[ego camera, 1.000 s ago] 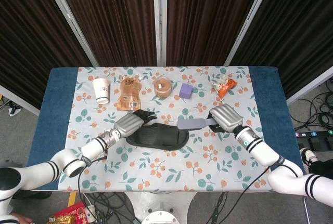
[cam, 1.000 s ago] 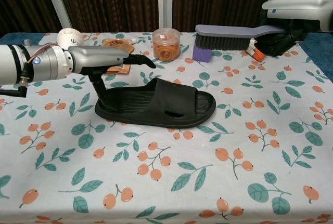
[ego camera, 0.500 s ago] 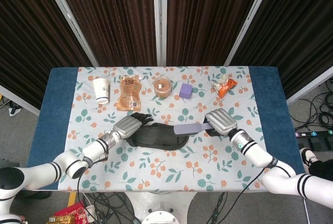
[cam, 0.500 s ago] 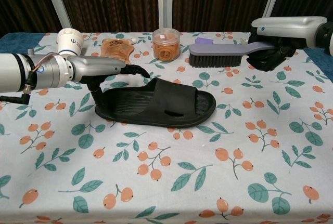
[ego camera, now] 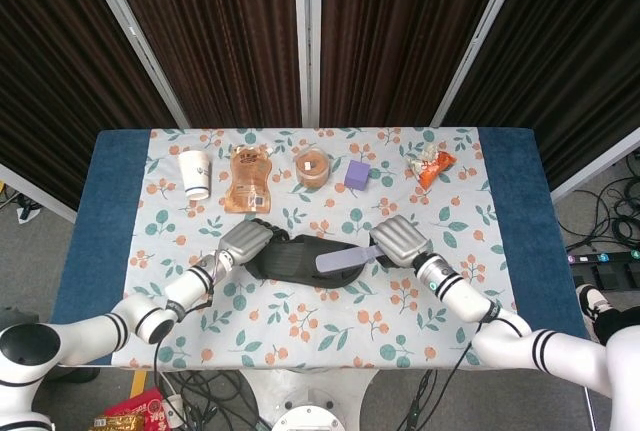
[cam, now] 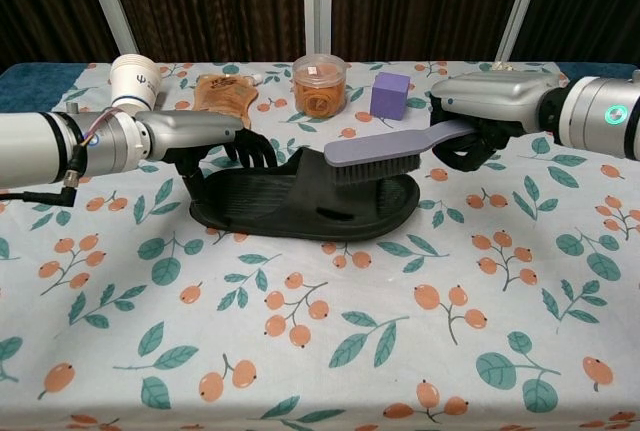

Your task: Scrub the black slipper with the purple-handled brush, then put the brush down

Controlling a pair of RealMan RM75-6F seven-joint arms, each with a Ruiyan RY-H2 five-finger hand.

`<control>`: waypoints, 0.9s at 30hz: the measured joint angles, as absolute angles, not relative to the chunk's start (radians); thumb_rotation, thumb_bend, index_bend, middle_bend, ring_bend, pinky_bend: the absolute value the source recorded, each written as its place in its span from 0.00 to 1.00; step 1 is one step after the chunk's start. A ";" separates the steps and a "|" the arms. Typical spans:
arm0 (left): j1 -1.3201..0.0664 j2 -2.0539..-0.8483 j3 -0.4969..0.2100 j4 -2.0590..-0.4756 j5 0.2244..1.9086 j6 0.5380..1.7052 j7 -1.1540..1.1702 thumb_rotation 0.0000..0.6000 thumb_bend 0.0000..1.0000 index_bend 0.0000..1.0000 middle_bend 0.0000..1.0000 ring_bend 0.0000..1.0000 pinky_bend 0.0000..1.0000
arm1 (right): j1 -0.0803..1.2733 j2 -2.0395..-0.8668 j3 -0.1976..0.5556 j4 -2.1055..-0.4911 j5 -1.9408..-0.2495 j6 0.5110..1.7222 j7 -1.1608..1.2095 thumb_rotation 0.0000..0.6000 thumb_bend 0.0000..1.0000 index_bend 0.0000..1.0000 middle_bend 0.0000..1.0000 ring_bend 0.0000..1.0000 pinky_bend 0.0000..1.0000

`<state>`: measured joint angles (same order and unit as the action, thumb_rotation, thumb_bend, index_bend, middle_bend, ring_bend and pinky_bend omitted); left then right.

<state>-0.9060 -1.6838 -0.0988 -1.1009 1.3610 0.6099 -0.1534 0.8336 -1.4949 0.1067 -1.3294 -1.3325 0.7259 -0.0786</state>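
The brush (cam: 385, 151) is grasped by its purple handle in the right hand (cam: 480, 121), at three o'clock of the slipper (cam: 300, 201), bristles resting on the strap. The heel end, at nine o'clock, is pressed down by the left hand (cam: 215, 136), nothing being clutched in it. If that pressure is eased, the slipper may be dragged across the tabletop (cam: 420, 351) by hard strokes; the bristles may also be caught on the strap edge.

The right robot hand (cam: 470, 136) has brought the brush (cam: 385, 154) down onto the slipper's (cam: 300, 206) strap
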 measured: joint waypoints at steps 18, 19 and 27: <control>-0.909 -1.676 -0.093 -1.125 1.347 0.618 -0.138 1.00 0.16 0.37 0.46 0.31 0.26 | 0.843 -1.691 0.127 -1.096 -1.316 0.805 -0.158 1.00 0.80 1.00 1.00 1.00 1.00; -0.909 -1.675 -0.093 -1.127 1.346 0.619 -0.135 1.00 0.16 0.37 0.46 0.31 0.26 | 0.842 -1.700 0.133 -1.080 -1.311 0.814 -0.163 1.00 0.80 1.00 1.00 1.00 1.00; -0.911 -1.669 -0.093 -1.133 1.331 0.612 -0.125 1.00 0.16 0.37 0.46 0.31 0.26 | 0.820 -1.700 0.161 -1.067 -1.319 0.889 -0.106 1.00 0.79 1.00 1.00 1.00 1.00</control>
